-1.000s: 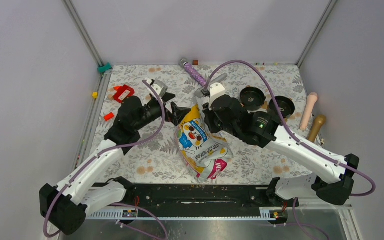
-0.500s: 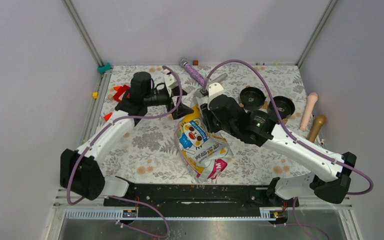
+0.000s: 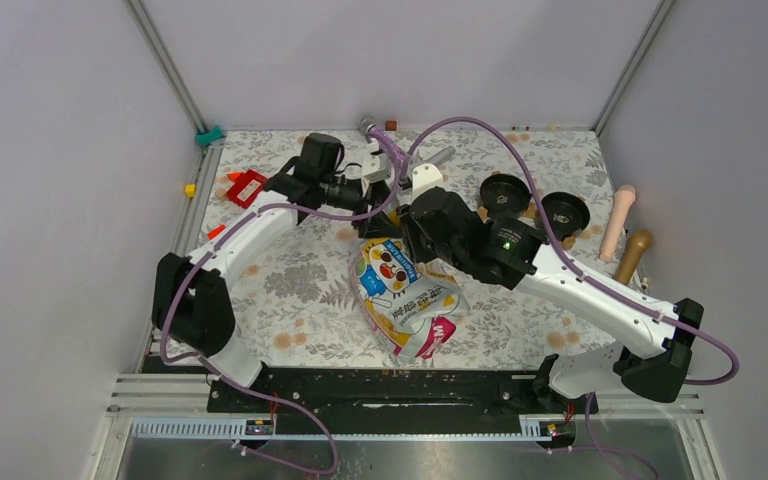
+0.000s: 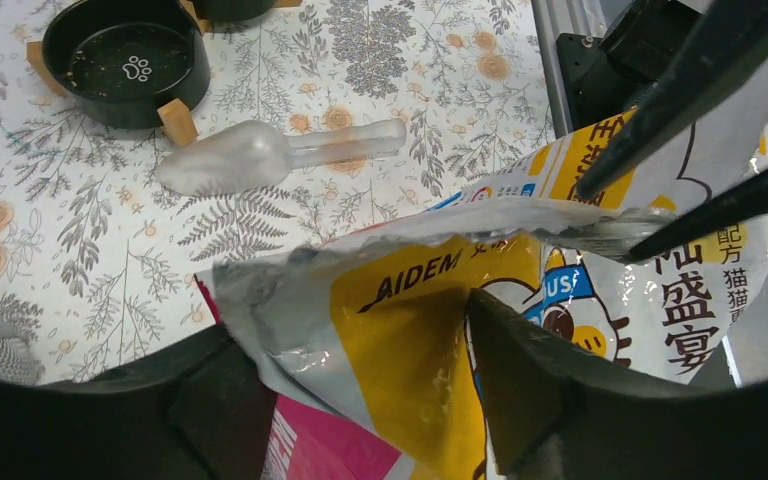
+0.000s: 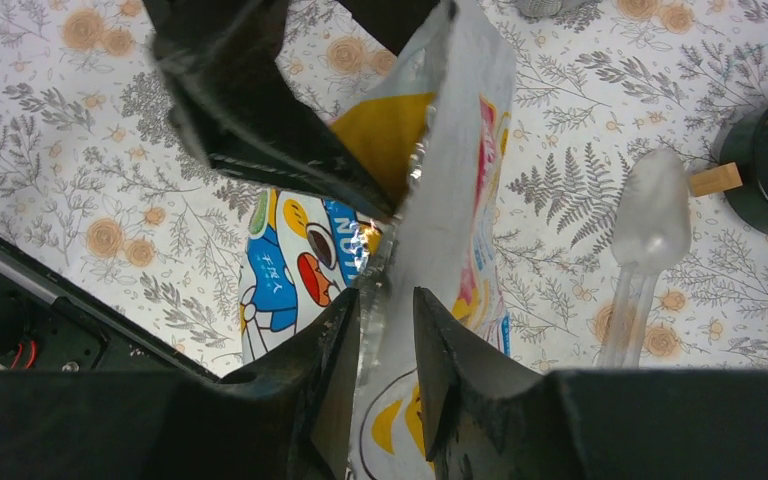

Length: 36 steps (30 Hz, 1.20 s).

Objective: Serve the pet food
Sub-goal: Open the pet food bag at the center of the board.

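Top external view: a floral-printed cloth (image 3: 290,290) covers the table. The glossy, crinkled pet food bag (image 3: 405,295) lies at its centre with its silver-lined mouth lifted; no kibble shows. The right gripper (image 5: 385,310) has its jaws partly open around that foil edge. The left gripper (image 4: 355,320) straddles the yellow flap, jaws parted. Nearby sit two round black bowls (image 3: 505,195) and a frosted, translucent scoop (image 4: 250,160).
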Available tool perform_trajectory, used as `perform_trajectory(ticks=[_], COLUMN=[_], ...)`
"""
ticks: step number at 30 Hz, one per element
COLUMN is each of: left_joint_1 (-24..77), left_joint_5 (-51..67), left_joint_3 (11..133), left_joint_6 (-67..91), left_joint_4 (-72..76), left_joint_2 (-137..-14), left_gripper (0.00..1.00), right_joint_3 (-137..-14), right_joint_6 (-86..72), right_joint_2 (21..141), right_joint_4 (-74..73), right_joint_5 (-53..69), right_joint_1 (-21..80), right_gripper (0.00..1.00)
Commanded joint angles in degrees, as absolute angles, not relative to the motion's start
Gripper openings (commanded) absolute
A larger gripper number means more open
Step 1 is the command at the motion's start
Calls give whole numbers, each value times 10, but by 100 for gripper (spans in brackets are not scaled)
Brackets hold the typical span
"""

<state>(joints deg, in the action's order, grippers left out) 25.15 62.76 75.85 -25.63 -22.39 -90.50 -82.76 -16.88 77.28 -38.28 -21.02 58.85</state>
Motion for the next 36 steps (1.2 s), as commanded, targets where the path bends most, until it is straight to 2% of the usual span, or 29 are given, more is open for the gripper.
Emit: perform_trajectory(ticks=[1,4,8,11,14,18,22,26,32,36], left_joint_1=[276,276,276,277,276,275,275,273,269,268], left_joint_5=[662,688,698,695,680,607,480,369,346,338], left_joint_3=[817,819,804,781,752,706,655,648,659,671], left_joint_6=[-279,-283,-322,-333,-324,-214,-77,13,80,96], left_joint_4=[-251,-256,-282,-282,-260,-143,11,65,78,65], left_joint_2=[-937,-944,-929,-906,-878,-838,-804,-784,-773,-771], left_gripper=[60,40,0,0,0,0,0,0,0,0], right_joint_3=[-849,-844,-839,-830,-823,-809,-818,-835,-849,-849], right_joint_6=[-177,-177,-176,-179,-173,-164,-155,-155,-178,-180], right_joint_2=[774,769,761,749,742,735,748,762,770,772], right_joint_4=[-390,-391,-402,-401,-402,-390,-387,-387,-387,-377], right_joint_5=[-251,-260,-281,-282,-217,-128,-101,-122,-259,-282], right_joint_1=[585,584,582,581,580,581,581,581,581,581], right_gripper=[33,33,33,34,34,36,36,37,38,43])
